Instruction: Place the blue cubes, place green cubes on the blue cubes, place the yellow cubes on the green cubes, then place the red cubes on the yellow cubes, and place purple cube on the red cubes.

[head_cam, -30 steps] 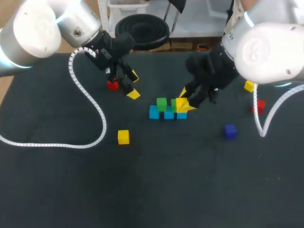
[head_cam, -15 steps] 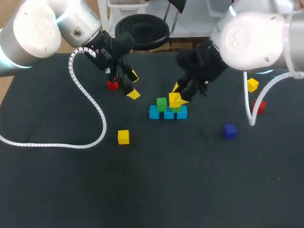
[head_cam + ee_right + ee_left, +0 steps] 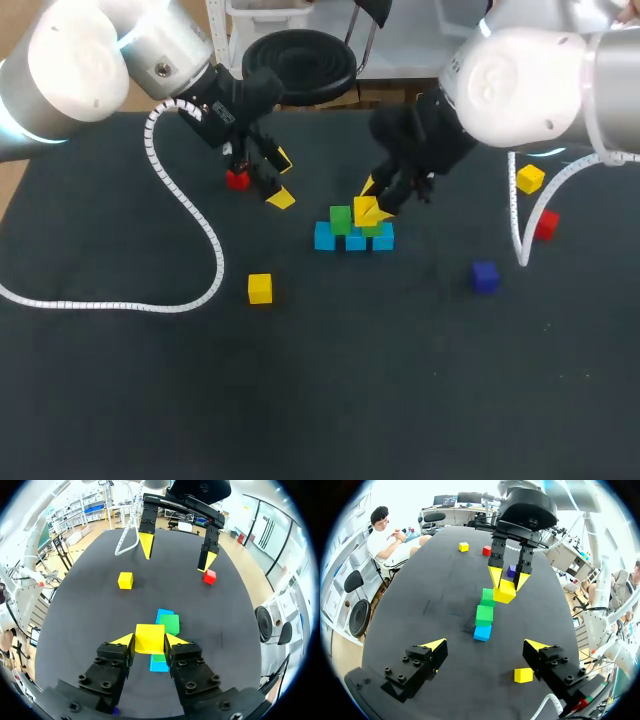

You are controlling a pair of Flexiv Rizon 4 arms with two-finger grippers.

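Three light-blue cubes [image 3: 355, 241] lie in a row mid-table, with two green cubes [image 3: 340, 219] on them. My right gripper [image 3: 374, 200] is shut on a yellow cube [image 3: 150, 638] and holds it just above the green cubes [image 3: 169, 624]. My left gripper [image 3: 282, 178] stands open at the back left with nothing between its fingers, a red cube [image 3: 237, 179] beside it. In the left wrist view the stack [image 3: 484, 613] lies ahead of my left gripper [image 3: 485, 645], with the held yellow cube [image 3: 504, 591] over its far end.
Loose cubes lie about: yellow [image 3: 260, 288] in front left, dark purple-blue [image 3: 485, 276] to the right, and yellow [image 3: 529, 179] and red [image 3: 545, 224] at the far right. A white coiled cable [image 3: 190, 215] trails across the left of the table.
My right gripper has carried the yellow cube left and slightly back, from the right end of the row to above the green cubes. The left arm has kept still.
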